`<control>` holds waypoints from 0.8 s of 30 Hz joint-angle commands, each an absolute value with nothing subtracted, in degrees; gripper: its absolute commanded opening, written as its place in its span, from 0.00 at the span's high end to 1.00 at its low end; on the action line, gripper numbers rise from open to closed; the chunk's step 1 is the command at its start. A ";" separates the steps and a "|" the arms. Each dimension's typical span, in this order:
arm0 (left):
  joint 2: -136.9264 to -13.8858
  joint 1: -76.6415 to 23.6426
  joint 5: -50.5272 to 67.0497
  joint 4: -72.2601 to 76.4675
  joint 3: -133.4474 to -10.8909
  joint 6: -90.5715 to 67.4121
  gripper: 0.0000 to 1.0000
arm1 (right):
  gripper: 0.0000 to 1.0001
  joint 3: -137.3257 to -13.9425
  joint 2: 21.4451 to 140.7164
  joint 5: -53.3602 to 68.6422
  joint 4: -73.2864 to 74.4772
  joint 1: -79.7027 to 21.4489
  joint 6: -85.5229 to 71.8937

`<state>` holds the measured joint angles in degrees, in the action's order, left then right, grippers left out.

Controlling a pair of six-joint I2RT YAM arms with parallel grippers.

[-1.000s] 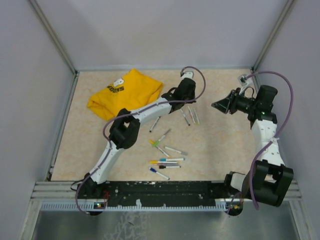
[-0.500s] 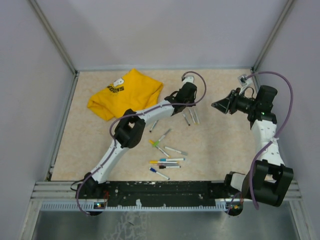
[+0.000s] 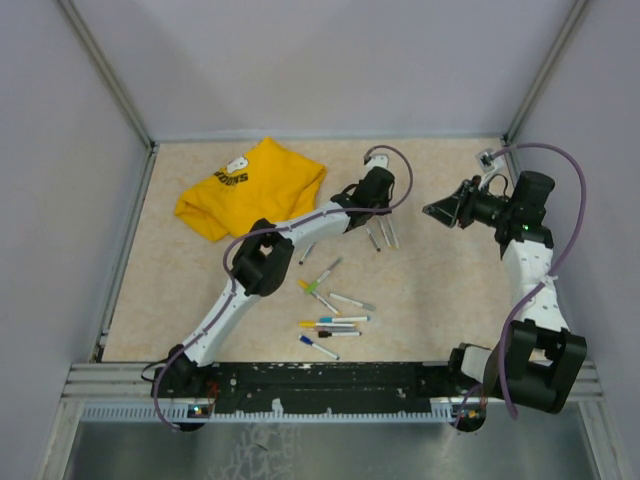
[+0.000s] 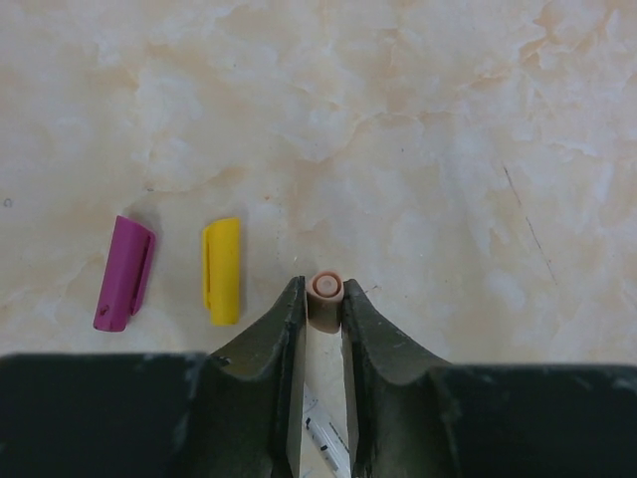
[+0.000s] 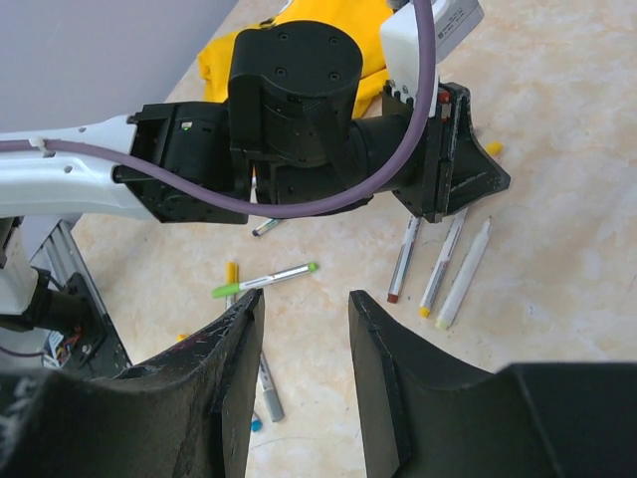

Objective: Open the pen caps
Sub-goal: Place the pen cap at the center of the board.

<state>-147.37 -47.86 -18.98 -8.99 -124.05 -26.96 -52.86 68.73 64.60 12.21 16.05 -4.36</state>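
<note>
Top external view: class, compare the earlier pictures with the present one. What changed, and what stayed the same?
The left arm moved down, bringing the left pincer nearer the three pens lying together. Its jaws now flank a pale cap standing on the table; grip or release is unclear. The right arm, right pincer, T-shirt and other pens stayed put.

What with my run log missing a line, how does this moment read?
left end effector: around peach cap, grip unclear | right end effector: open | purple cap, yellow cap: loose
</note>
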 commanded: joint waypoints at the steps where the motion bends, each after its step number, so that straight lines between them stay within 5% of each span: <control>1: -148.88 -47.47 -19.94 -8.05 -126.10 -26.48 0.75 | 0.60 -52.31 67.51 66.31 9.12 16.53 -5.37; 24: -139.01 -47.29 -21.71 -6.18 -122.15 -22.21 0.63 | 0.60 -51.85 67.51 66.75 8.73 16.52 -5.14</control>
